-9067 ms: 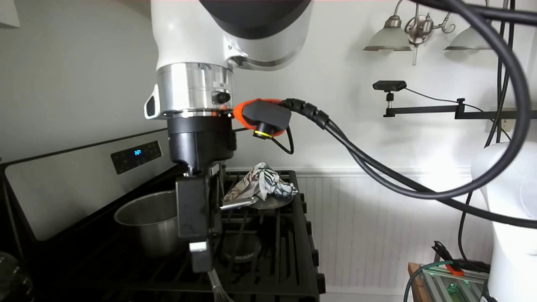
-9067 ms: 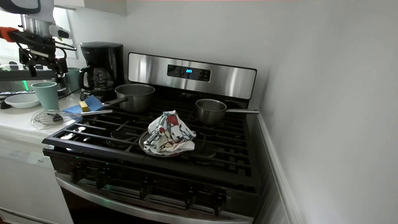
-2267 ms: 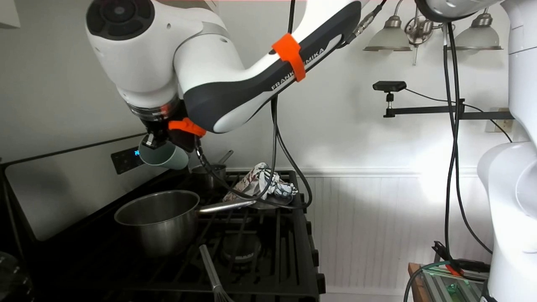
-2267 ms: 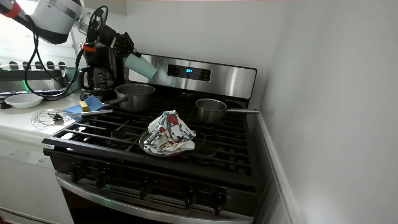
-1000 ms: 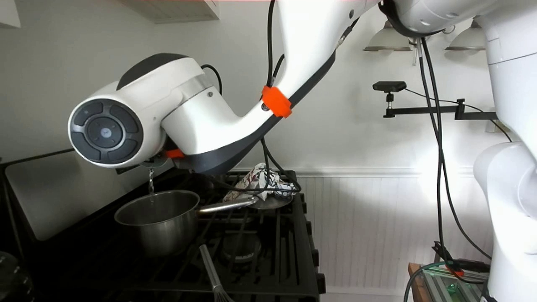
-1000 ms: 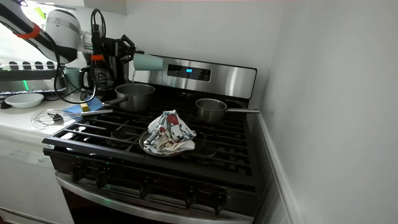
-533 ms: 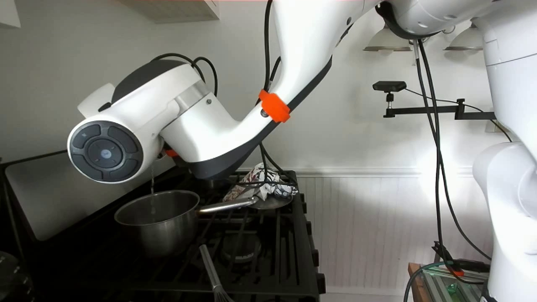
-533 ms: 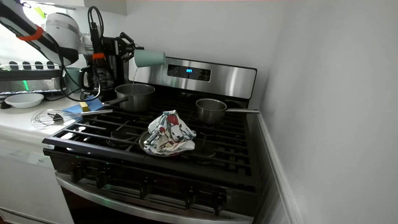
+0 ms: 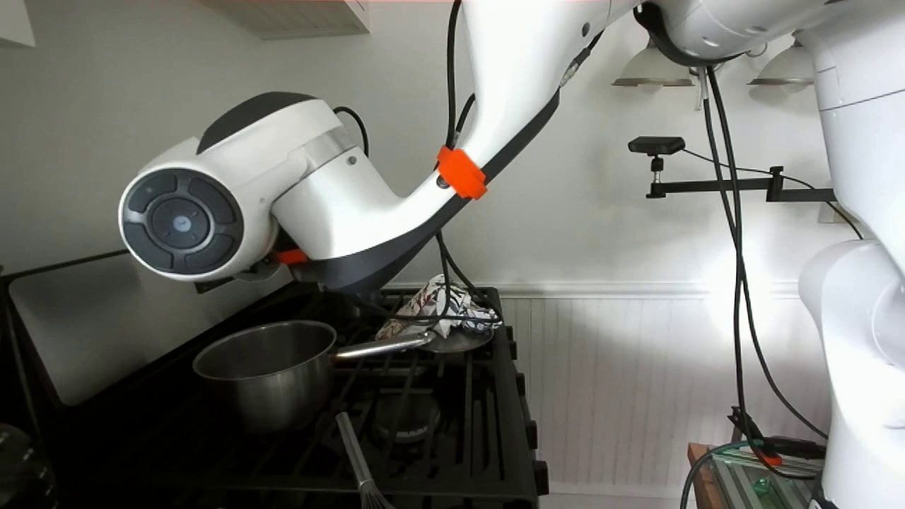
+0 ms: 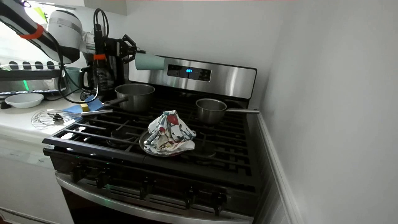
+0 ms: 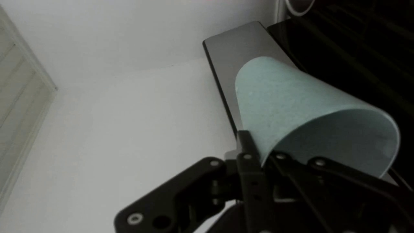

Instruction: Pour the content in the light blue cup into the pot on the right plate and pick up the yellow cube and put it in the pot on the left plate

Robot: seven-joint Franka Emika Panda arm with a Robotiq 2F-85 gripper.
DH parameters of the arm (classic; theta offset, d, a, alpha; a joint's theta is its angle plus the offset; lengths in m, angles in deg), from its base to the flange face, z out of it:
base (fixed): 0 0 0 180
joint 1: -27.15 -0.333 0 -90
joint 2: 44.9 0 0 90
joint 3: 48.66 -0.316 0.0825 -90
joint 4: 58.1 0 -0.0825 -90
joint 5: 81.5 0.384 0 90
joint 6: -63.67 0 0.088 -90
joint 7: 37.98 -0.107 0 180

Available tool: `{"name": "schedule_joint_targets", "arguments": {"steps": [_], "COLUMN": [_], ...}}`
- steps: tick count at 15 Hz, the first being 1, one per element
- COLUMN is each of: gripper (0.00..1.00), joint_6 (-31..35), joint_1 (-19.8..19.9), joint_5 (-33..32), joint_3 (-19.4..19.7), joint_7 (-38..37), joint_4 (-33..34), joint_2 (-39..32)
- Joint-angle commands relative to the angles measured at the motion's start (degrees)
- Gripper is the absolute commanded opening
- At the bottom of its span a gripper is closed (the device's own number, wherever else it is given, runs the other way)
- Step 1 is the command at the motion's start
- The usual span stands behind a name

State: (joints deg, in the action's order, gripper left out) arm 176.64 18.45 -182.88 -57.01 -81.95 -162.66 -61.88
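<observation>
My gripper (image 11: 262,158) is shut on the rim of the light blue cup (image 11: 284,90), one finger outside the wall and the other inside the mouth. The cup (image 10: 150,62) lies on its side in the air, mouth toward the gripper, above the large steel pot (image 10: 136,99). No liquid stream shows from it now. In an exterior view the arm hides the gripper and nearly all of the cup over that pot (image 9: 283,389). A smaller steel pot (image 10: 211,112) stands at the back right of the stove. The yellow cube (image 10: 84,107) rests on a blue cloth on the counter.
A whisk (image 10: 59,117) reaches from counter onto stove. A patterned cloth (image 10: 170,133) sits on a pan at the front. A coffee maker (image 10: 105,74), another blue-green cup (image 10: 73,76) and a white bowl (image 10: 25,100) stand at the left. Cables (image 9: 449,283) hang from the arm.
Earlier the cup stood on the counter; then it was lifted and tipped. Liquid fell into the large pot until half a second ago. The stream is gone, and the cup has dropped slightly.
</observation>
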Motion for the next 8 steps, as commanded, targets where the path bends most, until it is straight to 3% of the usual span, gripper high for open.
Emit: {"name": "schedule_joint_targets", "arguments": {"steps": [1, 8], "gripper": [0.01, 0.01], "joint_6": [8.53, 29.35], "joint_1": [2.64, 5.82], "joint_5": [7.88, 27.27], "joint_3": [-0.64, 0.47], "joint_7": [0.19, 6.59], "joint_4": [0.55, -2.32], "joint_2": [2.72, 8.82]}}
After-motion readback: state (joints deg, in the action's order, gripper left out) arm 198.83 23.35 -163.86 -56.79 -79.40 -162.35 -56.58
